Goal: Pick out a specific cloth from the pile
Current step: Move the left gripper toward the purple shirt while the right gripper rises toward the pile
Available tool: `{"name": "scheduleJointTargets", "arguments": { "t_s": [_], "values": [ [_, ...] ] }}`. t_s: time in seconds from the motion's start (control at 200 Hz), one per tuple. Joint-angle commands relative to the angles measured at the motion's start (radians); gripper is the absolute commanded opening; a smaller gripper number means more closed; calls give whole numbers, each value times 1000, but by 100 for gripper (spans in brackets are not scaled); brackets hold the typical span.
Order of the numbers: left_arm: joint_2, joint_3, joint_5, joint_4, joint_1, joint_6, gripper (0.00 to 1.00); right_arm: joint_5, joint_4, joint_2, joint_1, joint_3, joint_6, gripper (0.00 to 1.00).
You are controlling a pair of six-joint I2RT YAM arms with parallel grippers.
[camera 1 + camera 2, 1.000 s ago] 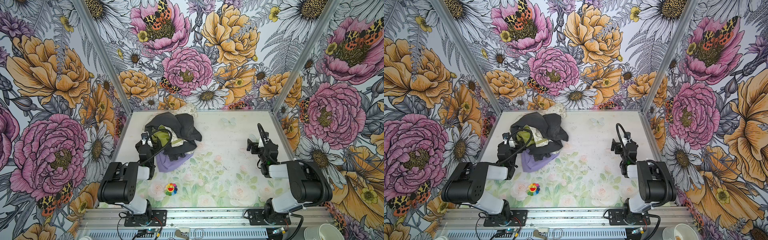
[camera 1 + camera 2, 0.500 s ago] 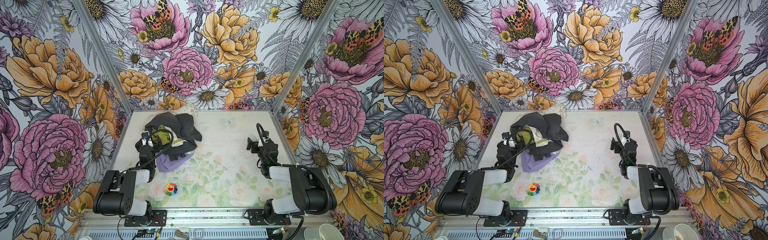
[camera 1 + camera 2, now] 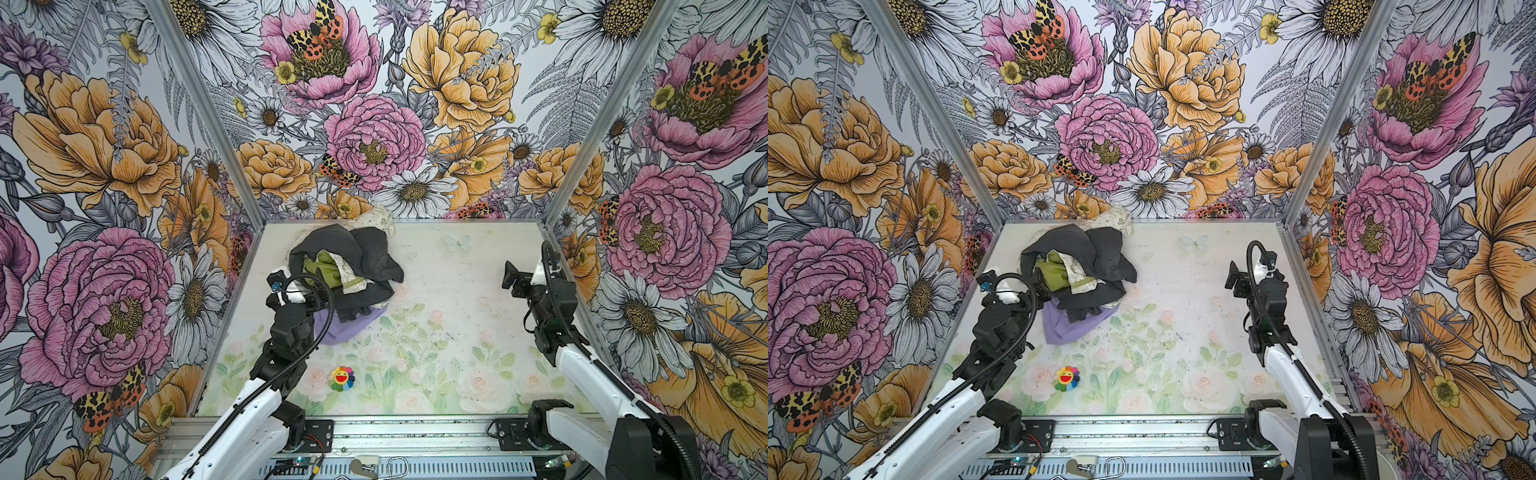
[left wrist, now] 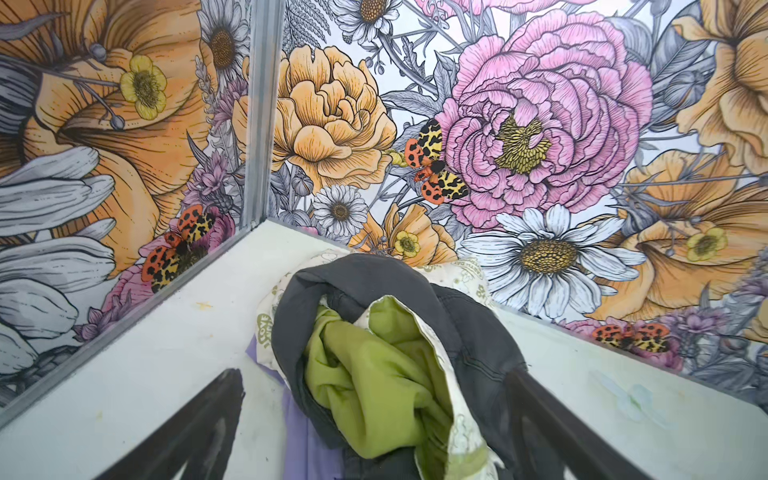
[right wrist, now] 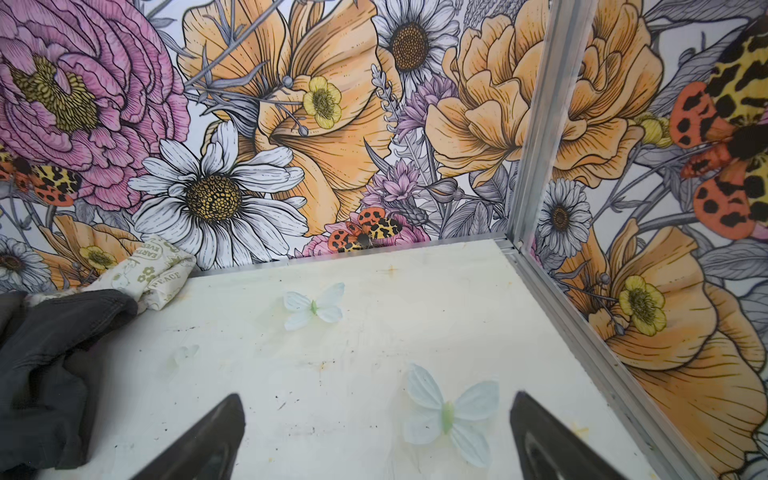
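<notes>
— What has changed?
— Both my arms have stretched out low over the table [image 3: 457,291]; the left has reached the near-left edge of the pile [image 3: 353,257].
— And the cloth [image 3: 347,330]?
— It is pinned under the pile's near side, with its lavender edge poking out. My left gripper [image 4: 374,376] gapes wide, facing the heap and empty. My right gripper [image 5: 376,399] is spread too, far right.

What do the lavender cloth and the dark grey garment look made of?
Lavender cloth: thin matte knit, probably cotton jersey; it lies in smooth, soft folds. Dark grey garment: heavier matte woven fabric, possibly twill; stitched seams, stiffer creases.
</notes>
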Motion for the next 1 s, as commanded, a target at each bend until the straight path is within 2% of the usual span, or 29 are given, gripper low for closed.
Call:
{"name": "scheduleJointTargets", "arguments": {
  "t_s": [0.0, 0.13, 0.345, 0.45, 0.786, 0.996],
  "values": [
    [-16, 61, -14, -313, -48, -223, 98, -112, -117, -53, 10, 60, 59, 99],
    [18, 150, 44, -544, -94, -341, 98, -225, -222, -88, 24, 116, 65, 100],
    [100, 190, 205, -754, -134, -495, 94, -347, -334, -127, 85, 176, 24, 100],
    [120, 190, 250, -798, -134, -538, 93, -376, -367, -136, 130, 198, 4, 99],
    [178, 109, 279, -813, -136, -723, 80, -426, -368, -109, 254, 226, -8, 100],
    [211, 73, 214, -807, -136, -747, 72, -460, -370, -96, 306, 239, -31, 99]
  ]
}}
